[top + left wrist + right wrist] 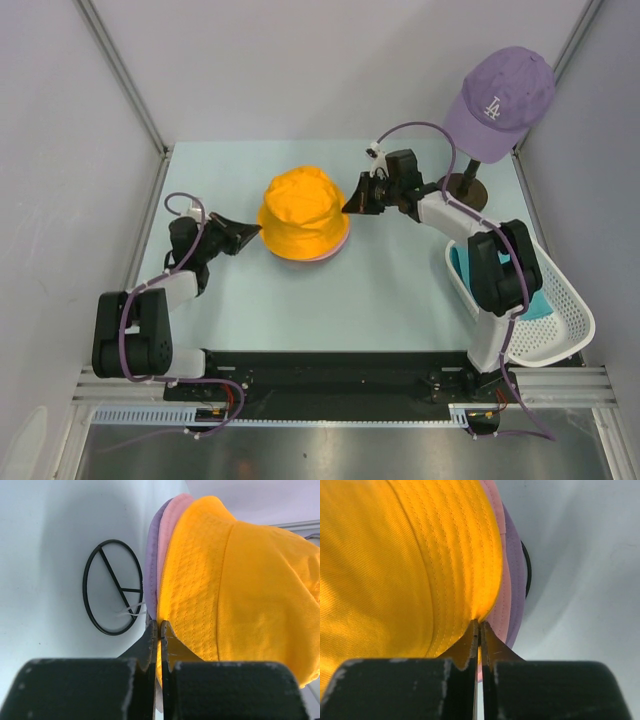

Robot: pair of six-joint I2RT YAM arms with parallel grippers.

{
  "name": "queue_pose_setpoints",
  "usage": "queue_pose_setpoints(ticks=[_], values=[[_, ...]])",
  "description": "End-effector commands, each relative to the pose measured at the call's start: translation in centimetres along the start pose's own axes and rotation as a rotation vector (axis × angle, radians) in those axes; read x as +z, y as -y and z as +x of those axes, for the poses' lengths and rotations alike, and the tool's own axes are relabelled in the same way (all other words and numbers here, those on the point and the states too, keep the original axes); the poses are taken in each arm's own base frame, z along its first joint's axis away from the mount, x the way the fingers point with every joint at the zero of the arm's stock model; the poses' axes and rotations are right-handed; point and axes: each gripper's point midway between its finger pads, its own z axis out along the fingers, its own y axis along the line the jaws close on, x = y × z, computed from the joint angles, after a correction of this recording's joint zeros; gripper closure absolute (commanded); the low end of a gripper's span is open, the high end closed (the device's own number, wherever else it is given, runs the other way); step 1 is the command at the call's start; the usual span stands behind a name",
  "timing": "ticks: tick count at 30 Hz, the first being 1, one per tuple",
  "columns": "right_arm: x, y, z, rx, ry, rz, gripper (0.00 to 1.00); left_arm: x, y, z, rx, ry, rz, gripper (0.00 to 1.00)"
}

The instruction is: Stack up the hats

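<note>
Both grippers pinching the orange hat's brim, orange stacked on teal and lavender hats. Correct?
Not teal: under the orange hat lie the pink hat and the lavender hat, as the left wrist view shows. The left gripper and right gripper do pinch its brim.

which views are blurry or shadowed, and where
Top external: sharp, evenly lit, only faint shadows. Left wrist: left hand soft-focus up close, orange hat stitching crisp. Right wrist: right hand likewise soft, grey shadow on the table.
</note>
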Motion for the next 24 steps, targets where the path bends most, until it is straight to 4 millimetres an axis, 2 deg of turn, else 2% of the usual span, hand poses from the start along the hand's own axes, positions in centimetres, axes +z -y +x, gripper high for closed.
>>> queue_pose_setpoints(ticks=[1, 6, 14, 18, 21, 22, 23, 24], values=[[-1.0, 4.3, 5.1, 0.027, -0.143, 0.182, 1.0, 0.2, -1.5, -0.2, 0.043, 0.01, -0.084, 1.0], [-1.2, 6.4, 6.1, 0.04, -0.155, 0.265, 1.0, 0.2, -1.8, -0.7, 0.079, 0.013, -0.124, 1.0], [-1.8, 8.3, 6.7, 0.051, -0.156, 0.377, 1.0, -0.5, -2.6, -2.0, 0.176, 0.034, -0.235, 1.0], [-2.4, 9.0, 6.8, 0.063, -0.14, 0.442, 1.0, -0.8, -3.9, -1.9, 0.196, 0.02, -0.3, 1.0], [-2.7, 8.0, 5.3, 0.048, -0.089, 0.424, 1.0, -0.7, -3.1, -2.0, 0.265, -0.003, -0.28, 1.0], [-2.6, 7.2, 4.6, 0.037, -0.069, 0.394, 1.0, -0.5, -2.0, -2.4, 0.316, -0.006, -0.263, 1.0], [-2.8, 6.3, 3.8, 0.021, -0.052, 0.365, 0.99, -0.6, -1.5, -2.3, 0.331, -0.015, -0.26, 0.97], [-2.8, 5.6, 3.2, 0.012, -0.039, 0.344, 0.92, -0.5, -0.3, -3.0, 0.361, -0.005, -0.243, 0.89]])
